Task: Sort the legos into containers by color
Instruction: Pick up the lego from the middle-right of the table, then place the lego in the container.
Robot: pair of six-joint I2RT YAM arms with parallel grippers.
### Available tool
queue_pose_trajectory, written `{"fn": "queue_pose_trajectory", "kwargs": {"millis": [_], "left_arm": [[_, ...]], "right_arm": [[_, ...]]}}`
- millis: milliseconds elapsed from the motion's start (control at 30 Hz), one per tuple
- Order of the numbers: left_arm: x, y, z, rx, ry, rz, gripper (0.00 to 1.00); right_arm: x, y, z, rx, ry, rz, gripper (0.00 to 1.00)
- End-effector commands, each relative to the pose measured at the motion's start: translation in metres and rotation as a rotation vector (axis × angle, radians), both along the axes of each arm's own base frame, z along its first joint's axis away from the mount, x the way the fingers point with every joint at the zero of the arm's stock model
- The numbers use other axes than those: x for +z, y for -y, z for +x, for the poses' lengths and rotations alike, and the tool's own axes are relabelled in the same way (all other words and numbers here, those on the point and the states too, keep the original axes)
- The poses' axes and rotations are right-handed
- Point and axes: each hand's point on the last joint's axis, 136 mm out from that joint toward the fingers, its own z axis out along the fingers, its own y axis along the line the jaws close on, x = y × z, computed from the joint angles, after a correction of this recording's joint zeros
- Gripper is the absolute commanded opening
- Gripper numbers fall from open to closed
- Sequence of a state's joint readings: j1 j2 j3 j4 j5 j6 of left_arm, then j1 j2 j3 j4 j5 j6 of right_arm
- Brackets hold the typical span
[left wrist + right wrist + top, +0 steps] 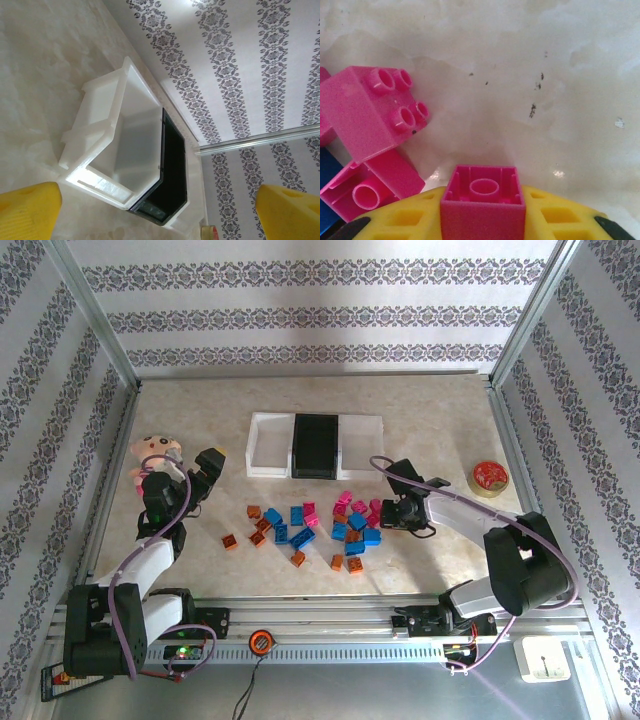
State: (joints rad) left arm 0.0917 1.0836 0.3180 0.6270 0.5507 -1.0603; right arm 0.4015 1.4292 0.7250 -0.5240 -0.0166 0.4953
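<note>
While the left gripper is hanging spread wide, the right gripper is pinching a pink Lego brick.

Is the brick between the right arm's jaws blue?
No, the lego brick wedged between the right arm's yellow jaws is pink, with its hollow underside facing the camera.

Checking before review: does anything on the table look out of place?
Two strays: a pink plush doll at the left edge of the table and a red-topped tin at its right edge. Neither fits the task.
</note>
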Motion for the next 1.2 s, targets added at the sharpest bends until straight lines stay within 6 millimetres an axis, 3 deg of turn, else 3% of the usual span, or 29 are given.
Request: {"fn": "queue_pose_trajectory", "kwargs": {"millis": [0,100,267,400,533,700,867,967,1067,1167], "left_arm": [[-0.001,0.006,-0.001,-0.041,-0.032,-0.009,0.99],[-0.001,0.007,0.001,-0.048,-0.028,-0.020,0.99],[0.001,0.010,0.000,-0.060,-0.019,-0.037,0.99],[0.004,0.017,-0.001,-0.102,0.000,-0.084,0.99],[0.011,0.018,-0.005,-0.097,0.059,-0.125,0.99],[0.016,0.019,-0.011,-0.102,0.064,-0.120,0.99],[0.023,0.009,-0.019,-0.028,0.066,-0.106,0.99],[0.026,0.002,-0.025,0.016,0.069,-0.100,0.99],[0.038,0.007,-0.030,-0.018,0.116,-0.079,0.99],[0.044,0.008,-0.032,-0.019,0.133,-0.084,0.99]], "right_arm": [[0.002,0.004,0.004,-0.003,0.011,-0.008,0.29],[0.013,0.004,0.008,-0.001,0.036,0.001,0.25],[0.066,-0.013,0.027,0.032,0.181,0.082,0.20],[0.111,-0.037,0.057,0.062,0.317,0.147,0.19],[0.129,-0.055,0.104,0.061,0.388,0.139,0.19],[0.116,-0.072,0.160,0.036,0.404,0.092,0.19],[0.093,-0.075,0.194,0.002,0.384,0.015,0.20],[0.086,-0.075,0.203,-0.013,0.379,-0.005,0.35],[0.085,-0.076,0.206,-0.018,0.381,-0.004,0.56],[0.094,-0.076,0.202,-0.021,0.397,0.010,0.64]]}}
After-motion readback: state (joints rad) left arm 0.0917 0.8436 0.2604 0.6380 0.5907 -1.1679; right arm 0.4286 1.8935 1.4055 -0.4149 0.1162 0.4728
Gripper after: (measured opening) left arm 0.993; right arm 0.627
